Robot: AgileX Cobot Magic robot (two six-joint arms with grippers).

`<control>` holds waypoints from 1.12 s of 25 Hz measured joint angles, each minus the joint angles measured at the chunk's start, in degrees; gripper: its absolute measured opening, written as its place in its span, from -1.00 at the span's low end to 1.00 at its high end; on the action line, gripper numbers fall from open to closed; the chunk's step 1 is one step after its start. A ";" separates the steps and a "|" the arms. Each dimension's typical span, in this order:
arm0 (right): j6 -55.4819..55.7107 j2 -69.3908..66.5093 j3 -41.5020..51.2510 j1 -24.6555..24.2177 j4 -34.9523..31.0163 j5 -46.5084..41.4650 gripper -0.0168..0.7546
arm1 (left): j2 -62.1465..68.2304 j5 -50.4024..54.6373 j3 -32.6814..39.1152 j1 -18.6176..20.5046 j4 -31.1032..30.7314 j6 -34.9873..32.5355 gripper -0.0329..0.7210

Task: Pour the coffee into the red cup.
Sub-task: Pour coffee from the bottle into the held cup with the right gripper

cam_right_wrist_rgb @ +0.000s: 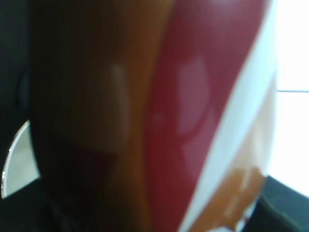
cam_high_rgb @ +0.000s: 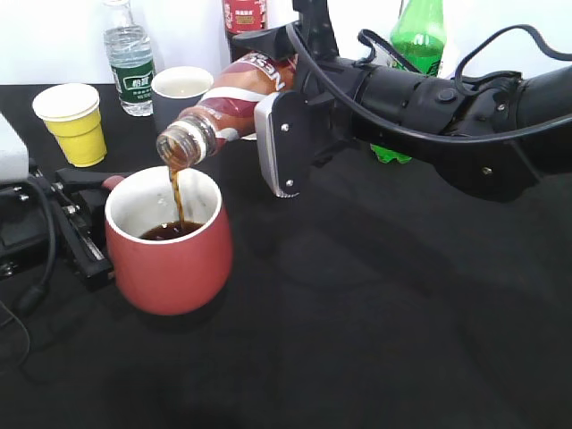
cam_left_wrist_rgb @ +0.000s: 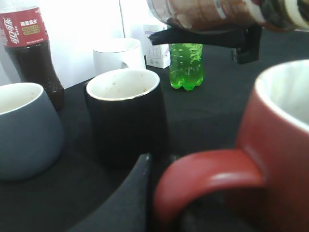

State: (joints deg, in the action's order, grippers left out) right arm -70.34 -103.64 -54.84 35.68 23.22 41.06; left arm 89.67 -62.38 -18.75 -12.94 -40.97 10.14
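Jaws of the right gripper [cam_high_rgb: 268,116] pinch the coffee bottle [cam_high_rgb: 234,100] around its belly, tipping its open mouth over the red cup [cam_high_rgb: 170,241] so a thin stream lands inside. Left gripper [cam_high_rgb: 76,210] sits at the cup's handle, seemingly steadying it, its jaws closed on the handle.

The coffee [cam_high_rgb: 234,98] lay tilted in the right tool [cam_high_rgb: 268,116], its mouth above the red cup [cam_high_rgb: 170,250] held in the air left of and below that tool.
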 joint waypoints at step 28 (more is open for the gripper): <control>-2.12 0.00 0.00 0.00 -0.02 0.05 0.43 | 0.00 0.21 0.00 0.00 0.00 0.00 -0.73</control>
State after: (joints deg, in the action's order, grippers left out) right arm -72.46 -103.64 -54.84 35.68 23.20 41.12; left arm 89.67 -62.17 -18.75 -12.94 -40.97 10.14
